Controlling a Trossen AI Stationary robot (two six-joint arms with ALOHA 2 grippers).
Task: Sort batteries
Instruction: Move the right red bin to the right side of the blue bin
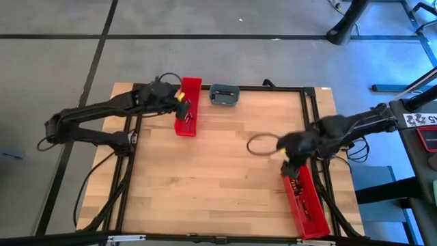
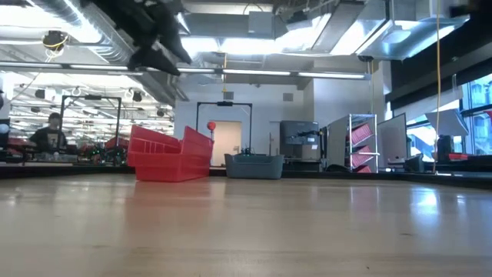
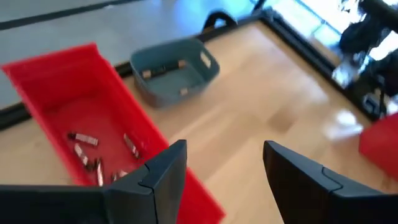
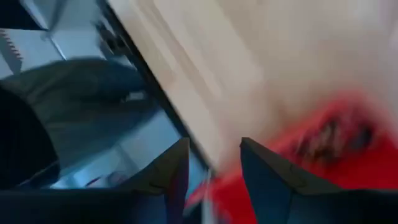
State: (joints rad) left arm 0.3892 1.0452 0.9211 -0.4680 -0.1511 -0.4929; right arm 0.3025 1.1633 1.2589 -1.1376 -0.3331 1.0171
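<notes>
- Batteries (image 3: 93, 158) lie as a small heap on the floor of the left bin (image 1: 188, 109), at about 11 o'clock on the table (image 1: 218, 178); more dark ones show in the right bin (image 1: 307, 201) at about 4 o'clock, blurred in the right wrist view; a few batteries lie in the grey dish (image 3: 177, 71) at 12 o'clock.
- Left gripper (image 3: 224, 174) hangs over the near end of the left bin, fingers part open with nothing between them; I judge a drop just made there.
- Right gripper (image 4: 214, 168) sits over the top end of the right bin, fingers part open; whether it holds a battery I cannot tell.
- Doing it well: lift the left arm straight up before swinging, so a finger does not catch the bin wall; keep the right gripper low and centred over its bin; let go only inside the walls.
</notes>
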